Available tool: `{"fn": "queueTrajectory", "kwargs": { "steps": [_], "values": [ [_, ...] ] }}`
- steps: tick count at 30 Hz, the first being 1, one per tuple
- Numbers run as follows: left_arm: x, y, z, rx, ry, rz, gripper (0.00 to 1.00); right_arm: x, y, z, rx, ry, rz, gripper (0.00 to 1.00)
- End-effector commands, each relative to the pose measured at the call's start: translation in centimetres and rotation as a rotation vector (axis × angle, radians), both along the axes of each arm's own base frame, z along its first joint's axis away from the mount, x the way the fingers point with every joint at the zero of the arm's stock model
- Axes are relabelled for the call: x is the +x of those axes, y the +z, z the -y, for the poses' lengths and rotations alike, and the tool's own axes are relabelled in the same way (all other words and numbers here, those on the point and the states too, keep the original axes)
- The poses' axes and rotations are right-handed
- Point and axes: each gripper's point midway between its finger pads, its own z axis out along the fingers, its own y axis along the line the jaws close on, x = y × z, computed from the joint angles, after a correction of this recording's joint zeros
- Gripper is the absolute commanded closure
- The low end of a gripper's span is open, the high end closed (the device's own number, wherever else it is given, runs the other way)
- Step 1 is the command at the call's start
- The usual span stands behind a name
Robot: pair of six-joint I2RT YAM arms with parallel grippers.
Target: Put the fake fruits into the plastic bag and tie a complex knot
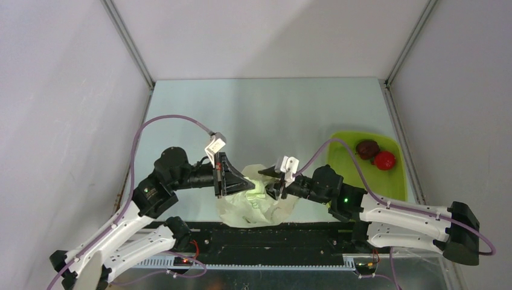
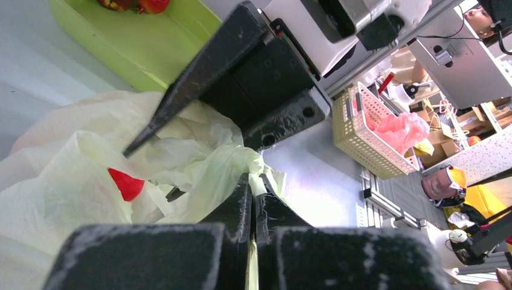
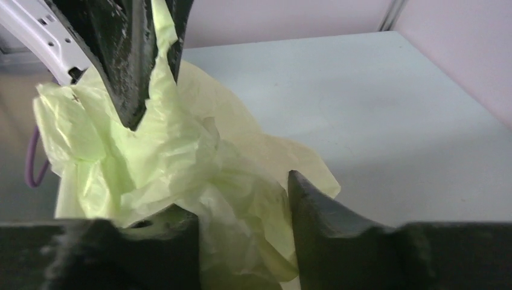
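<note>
The plastic bag (image 1: 256,208) is held up, crumpled, at the table's near edge between both arms. My left gripper (image 1: 246,184) is shut on a fold of its pale film, which shows pinched between the closed fingertips in the left wrist view (image 2: 254,181). A red fruit (image 2: 125,183) shows inside the bag. My right gripper (image 1: 270,183) is open, and bunched film (image 3: 235,199) sits between its spread fingers (image 3: 320,223). A red round fruit (image 1: 384,160) and a dark maroon fruit (image 1: 367,148) lie in the tray. No grape cluster or knot is visible.
The lime-green tray (image 1: 350,175) stands at the right of the table and also shows in the left wrist view (image 2: 139,54). The black rail (image 1: 272,238) of the arm bases runs just in front of the bag. Enclosure walls rise left, right and behind.
</note>
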Motion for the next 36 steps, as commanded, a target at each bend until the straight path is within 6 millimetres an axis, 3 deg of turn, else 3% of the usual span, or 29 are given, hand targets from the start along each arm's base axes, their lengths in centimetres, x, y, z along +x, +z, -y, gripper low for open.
{"fn": "queueTrajectory", "kwargs": {
  "steps": [1,3,5,12,22,24,28,32,36],
  "values": [
    [-0.3,0.3,0.1,-0.021,-0.031,0.030,1.00,0.3,2.6,0.1,0.116,-0.030,-0.030,0.77],
    [-0.3,0.2,-0.1,-0.022,-0.027,0.059,1.00,1.2,2.8,0.7,0.131,-0.097,-0.058,0.92],
    [0.0,0.0,-0.2,-0.016,-0.010,0.094,1.00,2.2,3.0,1.5,0.148,-0.173,-0.083,0.99],
    [1.8,-1.6,-0.4,0.070,0.050,0.236,1.00,3.2,3.3,3.1,0.171,-0.297,-0.105,1.00],
    [5.5,-1.7,-1.1,0.179,0.286,0.471,1.00,3.4,3.5,4.3,0.170,-0.434,-0.156,1.00],
    [5.8,-1.7,-0.9,0.178,0.303,0.501,1.00,3.4,3.6,4.8,0.177,-0.473,-0.195,0.91],
    [6.4,-2.0,-0.9,0.207,0.345,0.550,1.00,3.0,3.9,6.4,0.236,-0.552,-0.345,0.53],
    [6.6,-2.0,-1.4,0.196,0.394,0.592,1.00,2.4,3.2,10.1,0.381,-0.662,-0.615,0.43],
    [6.3,-2.4,-1.1,0.190,0.397,0.607,1.00,0.7,4.1,9.8,0.582,-0.606,-0.919,0.43]
  ]
}}
